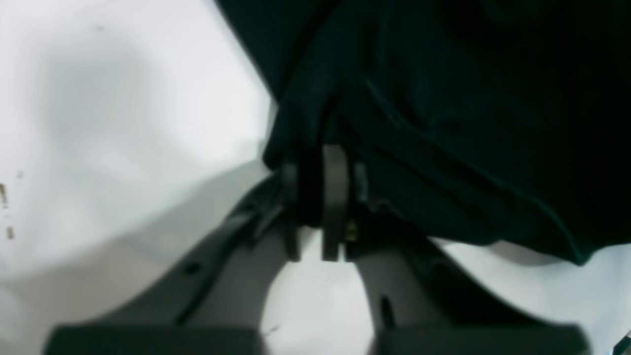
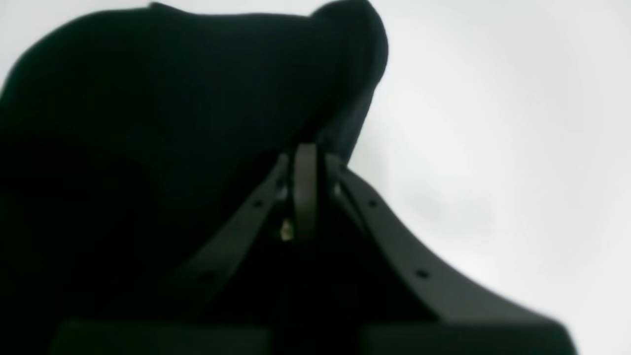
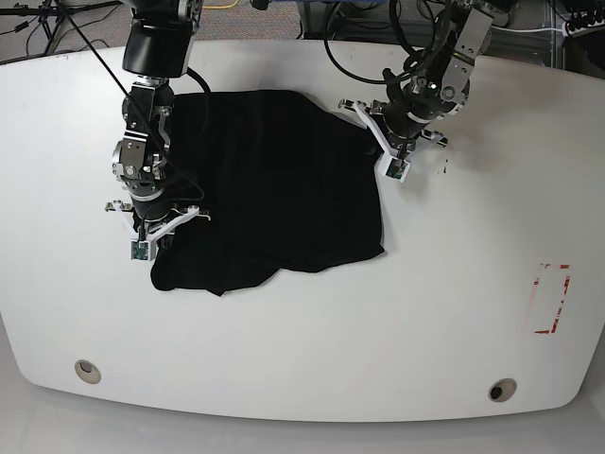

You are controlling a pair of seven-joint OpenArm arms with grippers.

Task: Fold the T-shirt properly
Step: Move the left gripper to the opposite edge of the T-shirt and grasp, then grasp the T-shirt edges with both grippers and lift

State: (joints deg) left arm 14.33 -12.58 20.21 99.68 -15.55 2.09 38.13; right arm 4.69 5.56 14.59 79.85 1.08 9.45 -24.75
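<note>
Across the upper left part of the white table (image 3: pixel 454 312) lies the T-shirt (image 3: pixel 274 180), a plain black spread of cloth that is not flat: its near hem runs ragged and uneven, and its edges bunch where the arms meet it. At the shirt's edge on the base view's right, the left gripper (image 1: pixel 320 162) has its jaws pressed together on a fold of the black fabric, which rises in a ridge just above the fingertips in the left wrist view. At the opposite edge, the right gripper (image 2: pixel 305 153) is likewise clamped on the cloth, a rounded hump of fabric standing up just beyond it in the right wrist view. Both arms thus appear to have a pinch on opposite sides of the garment, which suggests a lift or carry-over fold is about to come. The risks lie in the grips themselves: how many layers each pinch takes cannot be told from the blurred wrist views, and a pinch on the top layer only would let the lower layer drag and crease. Uneven pulling by the two arms could skew the fold line, and the already rumpled near hem may fold under itself.
</note>
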